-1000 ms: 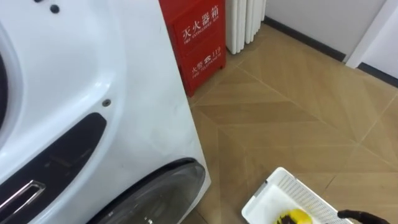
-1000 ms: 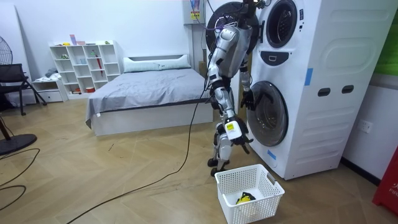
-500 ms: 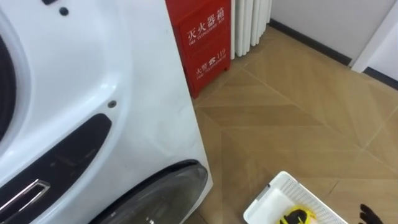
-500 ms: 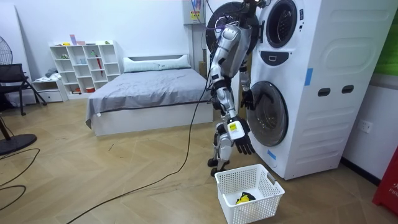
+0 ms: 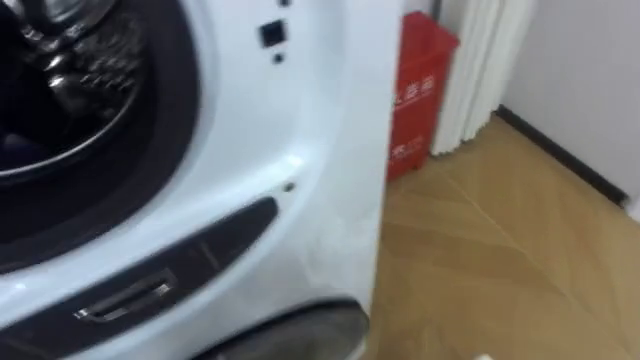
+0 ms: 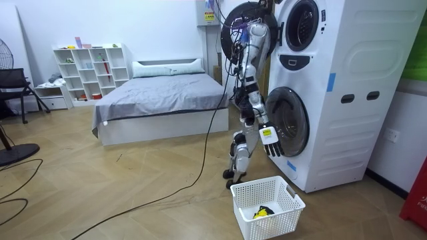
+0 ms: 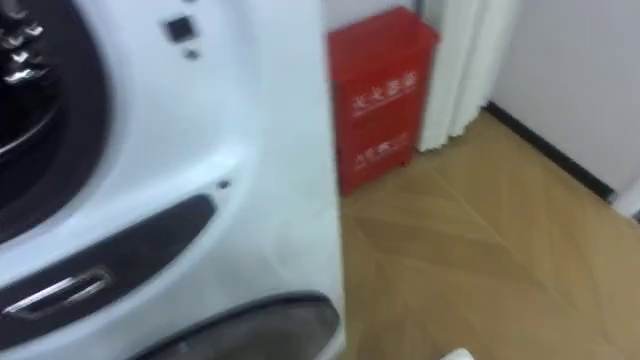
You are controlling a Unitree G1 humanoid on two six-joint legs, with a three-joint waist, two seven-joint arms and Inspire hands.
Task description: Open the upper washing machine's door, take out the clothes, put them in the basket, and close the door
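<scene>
Wooden floor (image 5: 500,260) in a herringbone pattern, smooth and light brown, covers a bedroom with a grey bed (image 6: 160,100) and a white cube shelf (image 6: 92,73) at the back wall; the robot stands upright close before a tall white washing machine (image 6: 333,100) with two round ports, one above the other. Its upper door (image 6: 229,23), a dark round ring, is swung open beside the robot's head; the lower door (image 6: 288,123) is closed and has a convex glassy front.

The right hand (image 6: 270,143) hangs low in front of the lower door; its fingers are straight and a little spread, holding nothing.

On the floor just before the machine stands a white plastic basket (image 6: 288,200) with lattice walls; a yellow-and-dark piece of clothing (image 6: 261,212) lies at its bottom.

From the head, the glossy white front shows the upper drum opening (image 5: 60,110), dark with a ribbed metal rim, and what is inside I cannot tell; below it are a dark oblong recess (image 5: 215,235) and a thin chrome handle (image 5: 125,298); behind the corner of the machine stands a red box (image 5: 422,90).
</scene>
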